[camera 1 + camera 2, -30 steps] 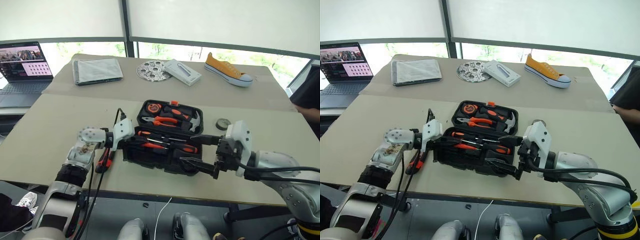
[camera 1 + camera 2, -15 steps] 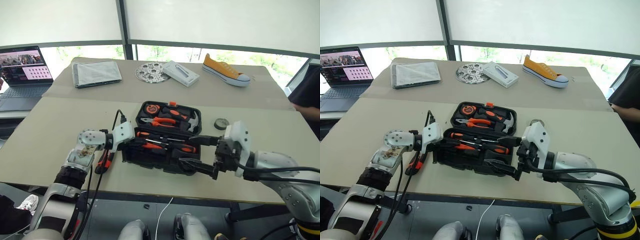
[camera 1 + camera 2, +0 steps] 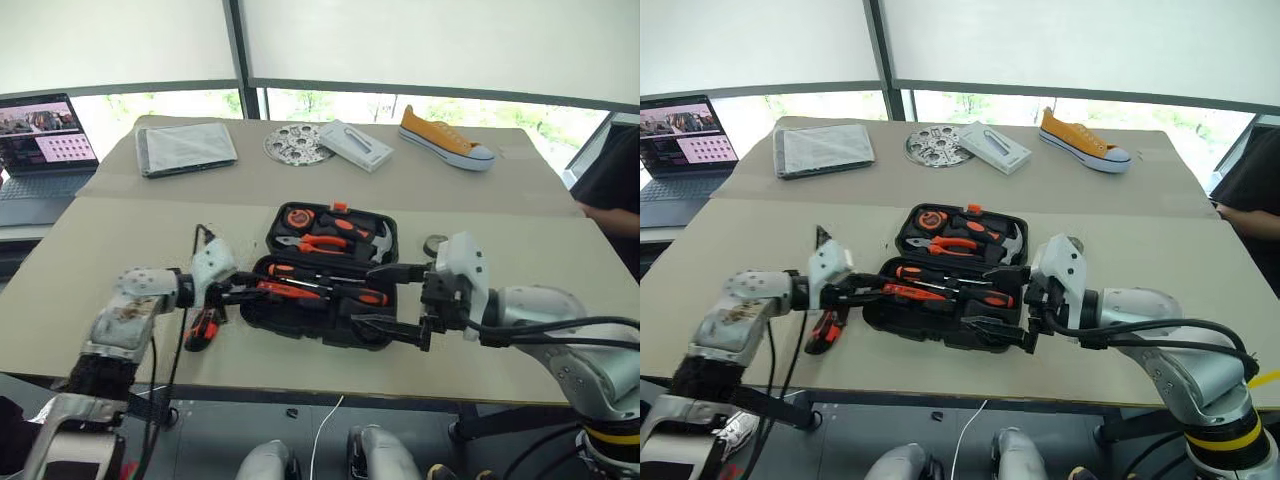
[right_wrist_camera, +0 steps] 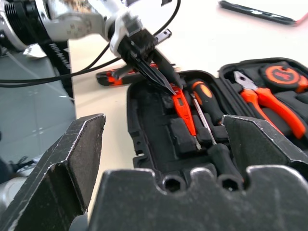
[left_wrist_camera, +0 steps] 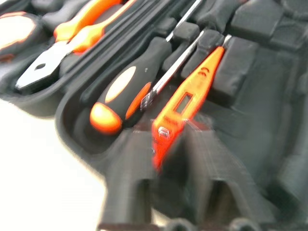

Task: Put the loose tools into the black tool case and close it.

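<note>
The black tool case (image 3: 258,318) lies open in the middle of the table, with pliers, a hammer and a tape measure in its far half. In the near half lie a black-and-orange screwdriver (image 5: 125,91) and the slim orange tester (image 5: 185,103). My left gripper (image 3: 252,292) is at the case's left rim, open, with the tester's end between its parted fingers (image 5: 130,183). The utility knife (image 3: 203,328) lies on the table left of the case, below that hand. My right gripper (image 3: 368,297) hangs wide open over the case's front right part. The tape roll (image 3: 436,243) sits right of the case.
Along the table's far side lie a flat grey pack, a perforated metal disc (image 3: 298,145), a white box (image 3: 357,145) and a yellow shoe (image 3: 445,138). A laptop (image 3: 40,140) stands at the far left. A person (image 3: 612,190) is at the right edge.
My left hand has shifted a little to the left and its fingers have parted, leaving the orange tester lying in the case. The right gripper has hardly moved.
</note>
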